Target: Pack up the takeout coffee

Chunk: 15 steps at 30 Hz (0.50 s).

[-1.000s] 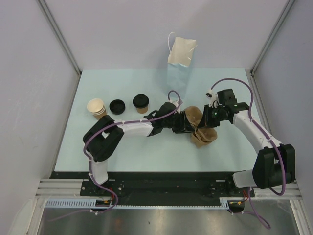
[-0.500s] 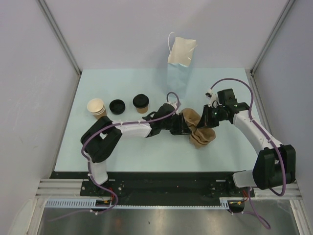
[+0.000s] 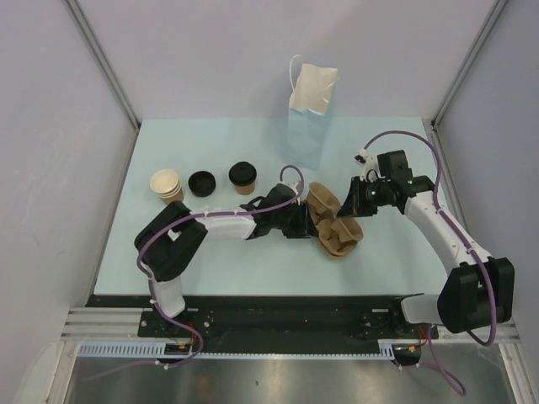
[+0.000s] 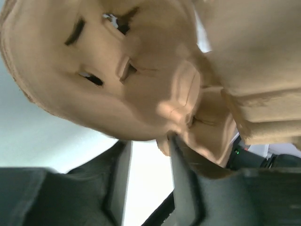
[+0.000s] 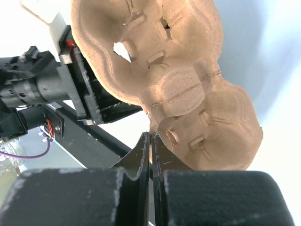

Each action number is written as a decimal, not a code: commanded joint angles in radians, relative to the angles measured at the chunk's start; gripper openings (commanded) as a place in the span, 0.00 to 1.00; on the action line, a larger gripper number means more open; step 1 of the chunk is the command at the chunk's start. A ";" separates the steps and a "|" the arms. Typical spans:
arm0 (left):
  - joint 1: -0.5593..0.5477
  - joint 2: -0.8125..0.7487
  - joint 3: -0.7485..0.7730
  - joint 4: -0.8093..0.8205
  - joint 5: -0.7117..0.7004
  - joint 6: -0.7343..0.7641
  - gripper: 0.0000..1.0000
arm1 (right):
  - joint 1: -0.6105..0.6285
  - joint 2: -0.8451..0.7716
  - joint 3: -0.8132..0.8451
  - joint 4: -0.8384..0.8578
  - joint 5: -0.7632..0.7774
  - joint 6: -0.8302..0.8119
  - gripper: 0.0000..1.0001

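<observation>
My right gripper (image 5: 151,136) is clamped shut on the rim of the brown moulded-pulp cup carrier (image 5: 181,89), while my left gripper (image 4: 148,140) stands part-open at its opposite side.

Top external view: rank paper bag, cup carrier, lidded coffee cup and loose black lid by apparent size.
1. paper bag, though it stands tall, nearer the camera
2. cup carrier
3. lidded coffee cup and loose black lid: about alike, not ranked

Top camera looks down on the whole table (image 3: 168,143) — both wrist cameras close on the brown carrier (image 3: 337,231).
</observation>
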 commanded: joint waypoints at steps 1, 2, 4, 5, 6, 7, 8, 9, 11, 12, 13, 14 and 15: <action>0.015 -0.110 -0.008 0.023 0.039 0.044 0.49 | 0.007 -0.016 0.041 -0.023 -0.005 -0.025 0.00; 0.016 -0.146 -0.009 0.001 0.049 0.056 0.50 | 0.007 -0.015 0.041 -0.020 0.000 -0.025 0.00; 0.019 -0.185 -0.035 -0.002 0.060 0.065 0.55 | 0.009 -0.013 0.041 -0.009 0.001 -0.026 0.00; 0.021 -0.200 -0.043 -0.019 0.062 0.078 0.57 | 0.009 -0.013 0.041 -0.003 0.001 -0.025 0.00; 0.022 -0.226 -0.058 -0.031 0.065 0.082 0.60 | 0.009 -0.015 0.041 0.012 0.001 -0.022 0.00; 0.030 -0.237 -0.071 -0.036 0.073 0.084 0.61 | 0.009 -0.021 0.041 0.017 0.000 -0.022 0.00; 0.034 -0.248 -0.086 -0.033 0.079 0.084 0.63 | 0.009 -0.022 0.042 0.023 -0.002 -0.020 0.00; 0.042 -0.277 -0.115 -0.033 0.088 0.088 0.64 | 0.009 -0.027 0.044 0.023 -0.002 -0.023 0.00; 0.073 -0.304 -0.144 -0.020 0.108 0.098 0.66 | 0.010 -0.039 0.055 0.020 -0.007 -0.034 0.00; 0.087 -0.335 -0.169 -0.016 0.134 0.104 0.67 | 0.009 -0.048 0.059 0.018 -0.008 -0.037 0.00; 0.113 -0.358 -0.178 -0.017 0.146 0.113 0.68 | 0.013 -0.067 0.065 0.018 -0.014 -0.045 0.00; 0.128 -0.378 -0.195 -0.017 0.155 0.130 0.69 | 0.024 -0.079 0.070 0.018 -0.017 -0.049 0.00; 0.162 -0.427 -0.201 -0.016 0.181 0.133 0.69 | 0.033 -0.090 0.071 0.017 -0.020 -0.055 0.00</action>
